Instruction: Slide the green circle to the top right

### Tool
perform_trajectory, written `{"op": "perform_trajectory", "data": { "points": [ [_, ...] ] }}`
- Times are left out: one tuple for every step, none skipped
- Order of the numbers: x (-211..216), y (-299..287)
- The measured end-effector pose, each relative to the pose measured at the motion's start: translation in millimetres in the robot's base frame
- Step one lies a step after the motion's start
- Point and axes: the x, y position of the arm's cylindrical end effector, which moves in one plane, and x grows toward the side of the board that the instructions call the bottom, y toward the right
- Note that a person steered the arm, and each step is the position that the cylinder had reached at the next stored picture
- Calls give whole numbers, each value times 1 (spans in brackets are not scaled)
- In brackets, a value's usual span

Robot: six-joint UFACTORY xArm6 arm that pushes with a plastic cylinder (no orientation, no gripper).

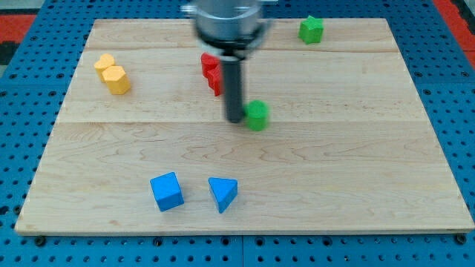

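The green circle [257, 116] sits near the middle of the wooden board [356, 170]. My tip [234, 119] moves just above the board right against the circle's left side. The rod rises from there to the arm's grey body at the view's top. A second green block [311, 29], star-like in shape, lies near the view's top right.
A red block [211, 73] sits just behind the rod, partly hidden by it. Two yellow blocks [113, 74] lie together at the upper left. A blue cube [166, 191] and a blue triangle [223, 193] lie near the bottom. Blue pegboard surrounds the board.
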Motion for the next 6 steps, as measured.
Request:
{"op": "perform_trajectory", "data": {
  "points": [
    [24, 10],
    [15, 57],
    [-16, 89],
    [-71, 82],
    [-120, 106],
    [-173, 109]
  ]
}}
